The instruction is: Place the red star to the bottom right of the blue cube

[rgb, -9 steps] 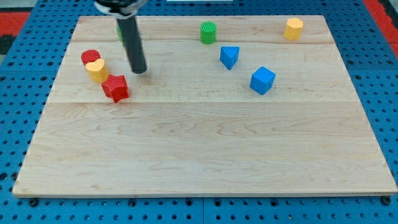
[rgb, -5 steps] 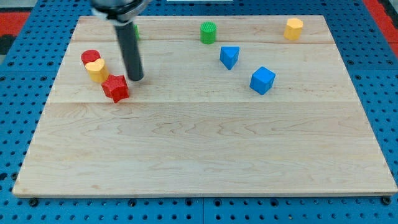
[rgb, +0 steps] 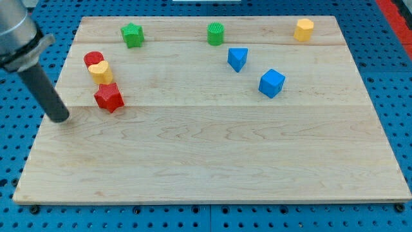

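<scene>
The red star (rgb: pixel 108 98) lies at the board's left, just below the yellow heart (rgb: pixel 100 72). The blue cube (rgb: pixel 271 83) sits far off to the view's right of centre. My tip (rgb: pixel 60 118) rests on the board at its left edge, to the left of and slightly below the red star, with a gap between them. The rod leans up toward the view's top left.
A red cylinder (rgb: pixel 93 60) touches the yellow heart from above. A green star (rgb: pixel 132 35) and a green cylinder (rgb: pixel 215 33) stand along the top. A blue triangular block (rgb: pixel 237 58) is above-left of the cube. A yellow hexagonal block (rgb: pixel 304 29) sits top right.
My tip swung from the right of the red star round to its left and lower. The red star shifted a little to the left and down. The green star is now uncovered.
</scene>
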`<state>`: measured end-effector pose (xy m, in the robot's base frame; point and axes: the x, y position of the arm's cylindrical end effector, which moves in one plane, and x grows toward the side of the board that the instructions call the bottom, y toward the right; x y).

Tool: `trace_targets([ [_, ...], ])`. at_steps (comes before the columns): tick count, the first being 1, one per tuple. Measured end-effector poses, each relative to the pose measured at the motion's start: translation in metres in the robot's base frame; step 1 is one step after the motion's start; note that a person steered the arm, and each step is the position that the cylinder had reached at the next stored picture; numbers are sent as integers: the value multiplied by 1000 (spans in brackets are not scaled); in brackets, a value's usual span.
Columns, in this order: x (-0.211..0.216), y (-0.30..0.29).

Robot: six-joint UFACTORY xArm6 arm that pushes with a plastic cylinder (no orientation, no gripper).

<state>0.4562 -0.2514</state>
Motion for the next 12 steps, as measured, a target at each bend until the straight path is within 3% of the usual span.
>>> trace_targets([
  [1, -7, 65],
  [3, -27, 53],
  [4, -45, 74],
  [5, -53, 137],
  [6, -27, 246],
  [8, 33, 309],
  [9, 29, 393],
  [10, 9, 396],
  [11, 68, 391],
  [12, 41, 345],
])
